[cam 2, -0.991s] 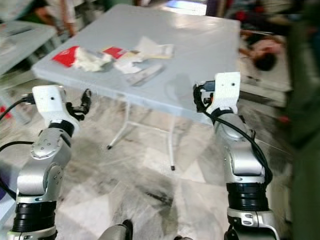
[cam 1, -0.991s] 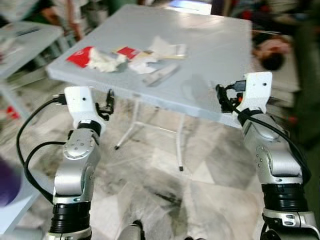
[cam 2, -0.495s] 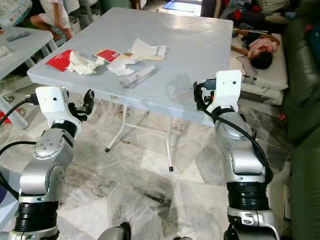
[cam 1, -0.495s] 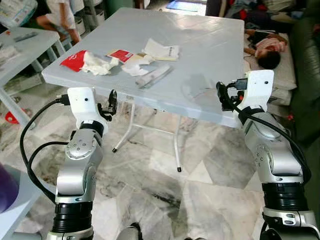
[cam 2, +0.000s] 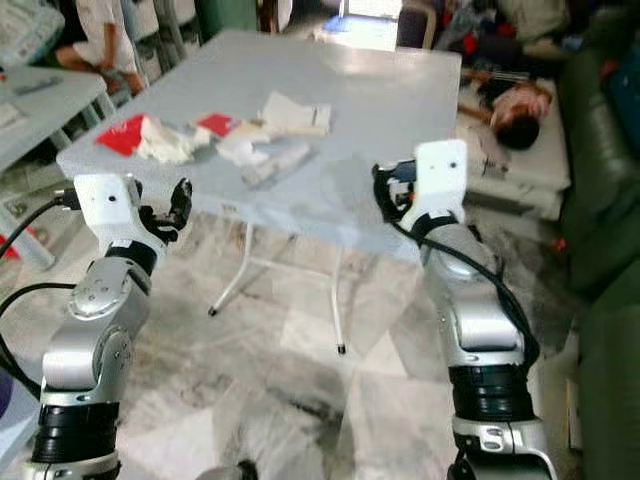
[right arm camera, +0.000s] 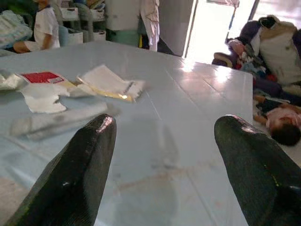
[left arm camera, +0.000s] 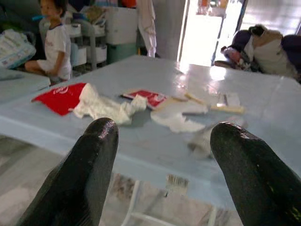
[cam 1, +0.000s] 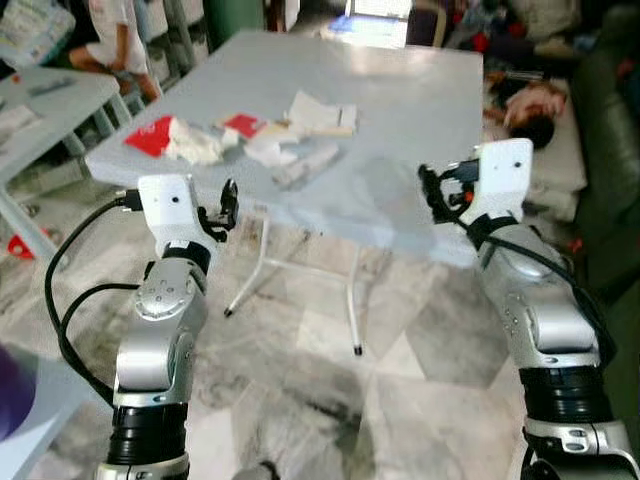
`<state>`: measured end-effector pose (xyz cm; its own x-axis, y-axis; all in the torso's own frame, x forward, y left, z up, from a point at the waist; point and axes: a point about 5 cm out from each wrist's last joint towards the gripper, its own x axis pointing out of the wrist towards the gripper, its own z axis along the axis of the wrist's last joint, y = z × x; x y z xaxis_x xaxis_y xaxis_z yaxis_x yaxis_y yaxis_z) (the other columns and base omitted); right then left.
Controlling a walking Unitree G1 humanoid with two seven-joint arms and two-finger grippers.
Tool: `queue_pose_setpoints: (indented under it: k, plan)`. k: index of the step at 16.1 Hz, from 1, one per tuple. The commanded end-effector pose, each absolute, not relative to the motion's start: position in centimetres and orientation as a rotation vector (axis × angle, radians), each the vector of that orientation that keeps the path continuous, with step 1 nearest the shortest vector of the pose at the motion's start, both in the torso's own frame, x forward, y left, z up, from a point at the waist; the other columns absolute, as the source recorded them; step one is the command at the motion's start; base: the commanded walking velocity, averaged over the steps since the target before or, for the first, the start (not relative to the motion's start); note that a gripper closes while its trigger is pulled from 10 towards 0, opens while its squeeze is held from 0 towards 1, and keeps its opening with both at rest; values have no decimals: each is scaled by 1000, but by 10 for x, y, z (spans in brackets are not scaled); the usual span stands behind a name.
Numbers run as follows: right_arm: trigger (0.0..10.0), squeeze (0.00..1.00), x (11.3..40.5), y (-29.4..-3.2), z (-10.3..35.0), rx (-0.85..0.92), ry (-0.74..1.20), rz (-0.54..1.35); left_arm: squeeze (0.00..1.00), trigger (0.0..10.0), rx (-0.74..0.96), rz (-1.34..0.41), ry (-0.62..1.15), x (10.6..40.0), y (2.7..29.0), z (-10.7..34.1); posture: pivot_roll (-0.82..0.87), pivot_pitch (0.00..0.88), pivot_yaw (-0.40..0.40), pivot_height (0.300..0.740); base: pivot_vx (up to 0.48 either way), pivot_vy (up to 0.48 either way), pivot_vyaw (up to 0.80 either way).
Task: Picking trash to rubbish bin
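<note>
Trash lies on the left part of a pale blue table: a red wrapper, a crumpled white tissue, a small red packet, folded white paper and a clear wrapper. My left gripper is open, held above and in front of the table's near left edge, facing the trash. My right gripper is open at the table's near right edge, above the top, with the folded paper beyond it. Neither holds anything.
White folding legs stand under the table on a marble floor. A second table is at the left, with a seated person behind it. A person lies on a mattress at the right, beside a dark sofa.
The head camera has shifted slightly and the picture has blurred. My right gripper sits a little higher and further left against the table edge. Both stay open and the trash has not moved.
</note>
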<state>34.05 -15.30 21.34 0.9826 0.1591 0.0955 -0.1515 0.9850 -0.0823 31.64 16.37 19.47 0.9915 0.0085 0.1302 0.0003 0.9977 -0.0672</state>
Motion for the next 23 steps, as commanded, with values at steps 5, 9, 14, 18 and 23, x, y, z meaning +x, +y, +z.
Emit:
queue_pose_setpoints:
  k: [5,9,14,18,23]
  plan:
    - [10000,0,340,-152,221,-98,-136,171,0,10000,-65,3,-143,318,164,198,45,99,-40,740,480,0,0]
    - [10000,0,339,-149,220,-103,-137,185,0,10000,-65,7,-141,318,164,197,45,100,-41,740,480,0,0]
    - [10000,0,338,-145,219,-110,-136,207,0,10000,-71,3,-136,318,163,196,44,104,-42,740,480,0,0]
    - [10000,0,337,-144,220,-119,-144,226,0,10000,-71,7,-134,318,163,196,43,106,-43,740,480,0,111]
    - [10000,0,337,-142,216,-107,-145,229,0,10000,-55,37,-120,317,166,188,46,60,-34,740,236,0,421]
